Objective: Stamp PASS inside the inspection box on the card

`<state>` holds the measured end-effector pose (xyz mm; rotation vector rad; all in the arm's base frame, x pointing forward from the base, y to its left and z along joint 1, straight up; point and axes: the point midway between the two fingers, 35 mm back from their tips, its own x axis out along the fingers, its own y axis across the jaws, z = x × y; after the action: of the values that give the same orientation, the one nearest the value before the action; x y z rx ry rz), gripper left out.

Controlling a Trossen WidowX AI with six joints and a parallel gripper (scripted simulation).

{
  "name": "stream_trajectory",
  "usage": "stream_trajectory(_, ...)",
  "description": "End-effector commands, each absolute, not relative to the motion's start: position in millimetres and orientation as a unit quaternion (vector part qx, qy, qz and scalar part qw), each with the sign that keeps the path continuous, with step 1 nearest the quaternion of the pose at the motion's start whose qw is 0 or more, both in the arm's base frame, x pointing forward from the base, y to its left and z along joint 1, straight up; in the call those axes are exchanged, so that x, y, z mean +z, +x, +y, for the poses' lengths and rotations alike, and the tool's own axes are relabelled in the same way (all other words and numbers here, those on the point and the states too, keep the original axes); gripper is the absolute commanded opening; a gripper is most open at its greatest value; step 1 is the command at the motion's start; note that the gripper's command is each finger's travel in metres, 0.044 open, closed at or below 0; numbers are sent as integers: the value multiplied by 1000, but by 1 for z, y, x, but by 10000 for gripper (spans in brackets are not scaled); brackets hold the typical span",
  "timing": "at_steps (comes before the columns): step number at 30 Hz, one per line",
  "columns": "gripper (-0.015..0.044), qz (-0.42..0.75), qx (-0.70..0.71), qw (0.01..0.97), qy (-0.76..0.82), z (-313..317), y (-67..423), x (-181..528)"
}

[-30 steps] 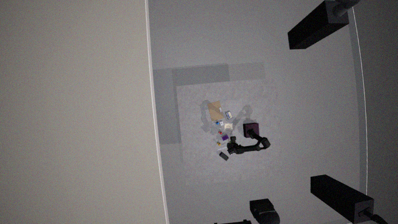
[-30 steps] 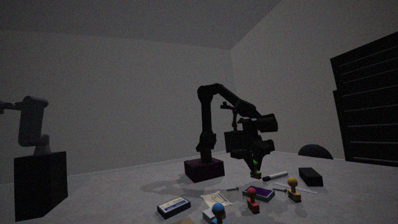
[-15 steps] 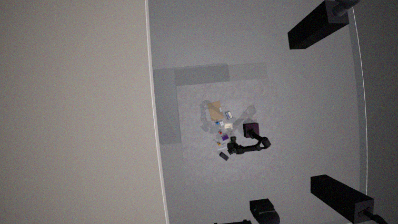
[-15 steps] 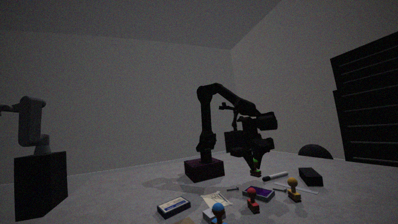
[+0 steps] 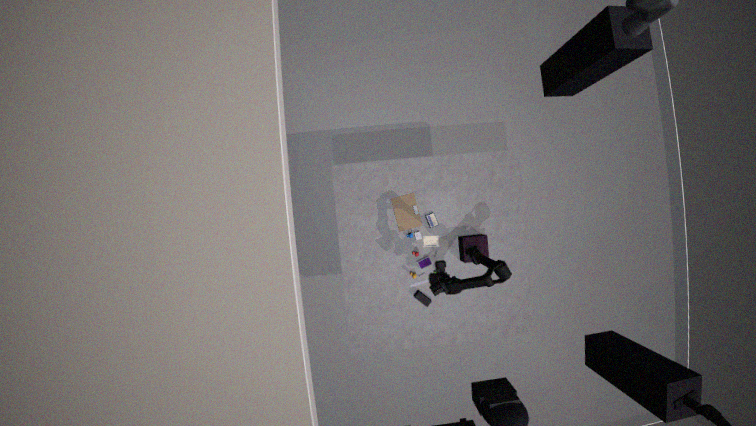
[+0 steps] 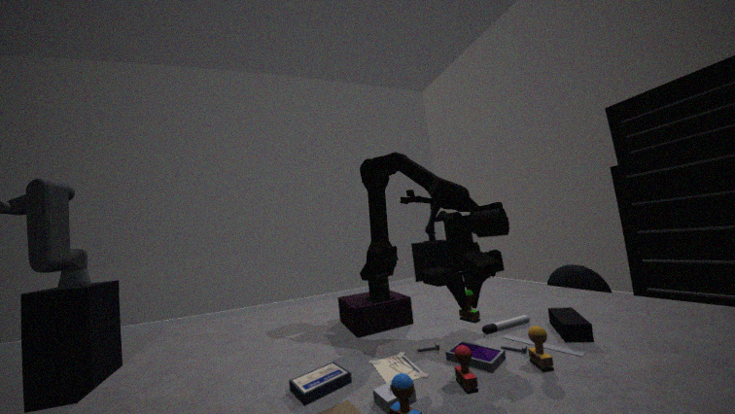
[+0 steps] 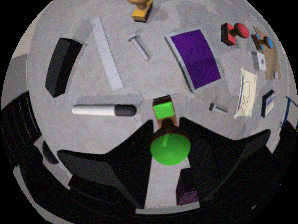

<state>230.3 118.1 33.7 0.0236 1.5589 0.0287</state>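
My gripper is shut on the green stamp, its round knob up and its base hanging below the fingertips, seemingly a little above the bench. The open purple ink pad lies flat, beyond the stamp and to the right in the wrist view. The cream card lies further right there; dark lines show on it, but its box and any print are too blurred to tell. The stamp's underside and lettering are hidden.
A red stamp, yellow stamp and blue stamp stand around the pad and card. A marker, white strip, black block, bolts and labelled box lie about.
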Motion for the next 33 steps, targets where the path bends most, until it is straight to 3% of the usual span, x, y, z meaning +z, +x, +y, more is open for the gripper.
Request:
stream_trajectory(1, 0, 703, 16, 711, 12, 119, 230, 36)
stream_trajectory(33, 0, 703, 19, 710, 14, 118, 229, 52)
